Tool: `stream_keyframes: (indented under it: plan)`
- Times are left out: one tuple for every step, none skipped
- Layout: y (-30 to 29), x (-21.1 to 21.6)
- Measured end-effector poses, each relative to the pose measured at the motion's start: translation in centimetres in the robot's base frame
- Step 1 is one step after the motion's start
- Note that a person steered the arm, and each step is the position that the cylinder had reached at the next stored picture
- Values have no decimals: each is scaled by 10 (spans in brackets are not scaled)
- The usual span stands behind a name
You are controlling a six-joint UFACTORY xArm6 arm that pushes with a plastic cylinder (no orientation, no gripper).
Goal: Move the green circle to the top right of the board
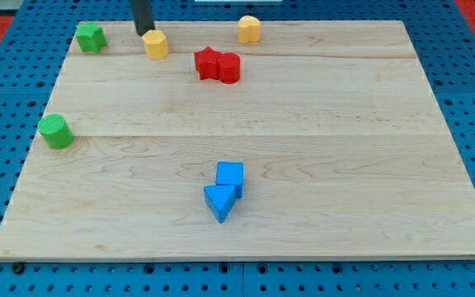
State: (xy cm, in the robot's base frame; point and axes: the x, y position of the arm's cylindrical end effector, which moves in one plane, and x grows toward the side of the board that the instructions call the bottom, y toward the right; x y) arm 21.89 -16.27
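Note:
The green circle (55,132) is a short ribbed cylinder at the board's left edge, about mid-height in the view. My tip (143,33) is near the view's top left, just left of and touching or almost touching a yellow hexagonal block (156,44). The tip is far above and to the right of the green circle. A green star-like block (91,37) sits at the board's top left corner.
A yellow heart-shaped block stands at the top centre. A red star (209,63) and a red cylinder (229,68) touch each other below it. A blue cube (230,176) and a blue triangle (218,201) sit together at lower centre. The wooden board (345,165) lies on a blue pegboard.

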Motion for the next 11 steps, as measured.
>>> stream_keyframes:
  plan:
    - [14, 31]
    - [67, 69]
    - [49, 88]
    - [-50, 105]
    - [-120, 175]
    - [-129, 259]
    - [-61, 262]
    - [-84, 270]
    - [-136, 296]
    - [-127, 264]
    - [-92, 220]
